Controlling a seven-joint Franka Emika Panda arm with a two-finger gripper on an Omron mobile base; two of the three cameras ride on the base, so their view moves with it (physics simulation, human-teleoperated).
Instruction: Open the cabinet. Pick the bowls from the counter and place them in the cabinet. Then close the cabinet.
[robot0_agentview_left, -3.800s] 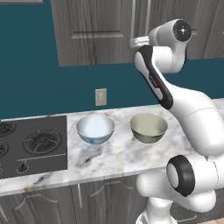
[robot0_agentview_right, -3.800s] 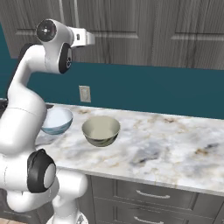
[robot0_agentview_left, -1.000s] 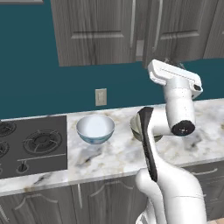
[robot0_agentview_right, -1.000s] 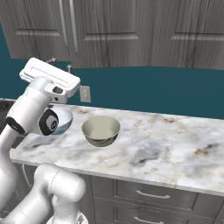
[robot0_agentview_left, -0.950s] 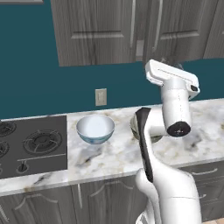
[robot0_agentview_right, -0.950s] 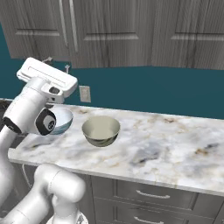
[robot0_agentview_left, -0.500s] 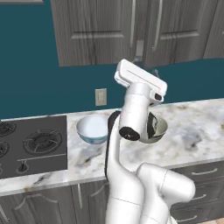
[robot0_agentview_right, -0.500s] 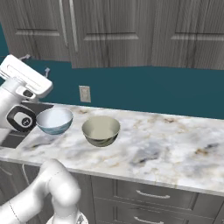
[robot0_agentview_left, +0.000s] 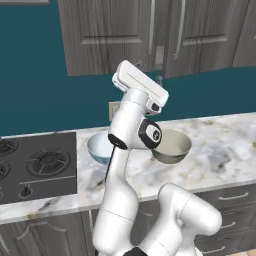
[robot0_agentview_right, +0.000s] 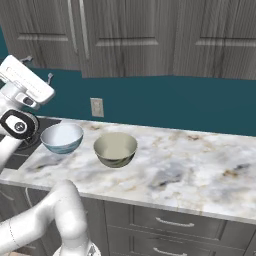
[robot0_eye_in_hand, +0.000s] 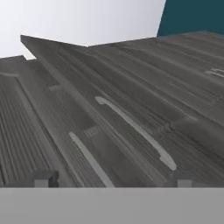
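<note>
The cabinet (robot0_agentview_left: 120, 35) hangs above the counter (robot0_agentview_left: 220, 145). Its two slim bar handles (robot0_eye_in_hand: 135, 131) run side by side in the hand view, and the right door (robot0_agentview_left: 205, 35) looks a crack ajar. My gripper (robot0_eye_in_hand: 113, 179) is open and empty, a little below and in front of the doors, pointing up at them (robot0_agentview_right: 37, 67). The white floral bowl (robot0_agentview_left: 100, 147) (robot0_agentview_right: 61, 137) and the cream-olive bowl (robot0_agentview_left: 172, 145) (robot0_agentview_right: 115, 148) sit side by side on the marble, partly hidden by my arm in the left base view.
A black gas cooktop (robot0_agentview_left: 35, 165) lies to the left of the bowls. A wall outlet (robot0_agentview_right: 96, 106) sits on the teal backsplash behind them. Lower drawers (robot0_agentview_right: 175, 222) run under the counter. Bare marble stretches to the right (robot0_agentview_right: 200, 160).
My arm has swung left across both base views, carrying the hand along the cabinet front. The jaws have spread wide. Both bowls stay where they were.
</note>
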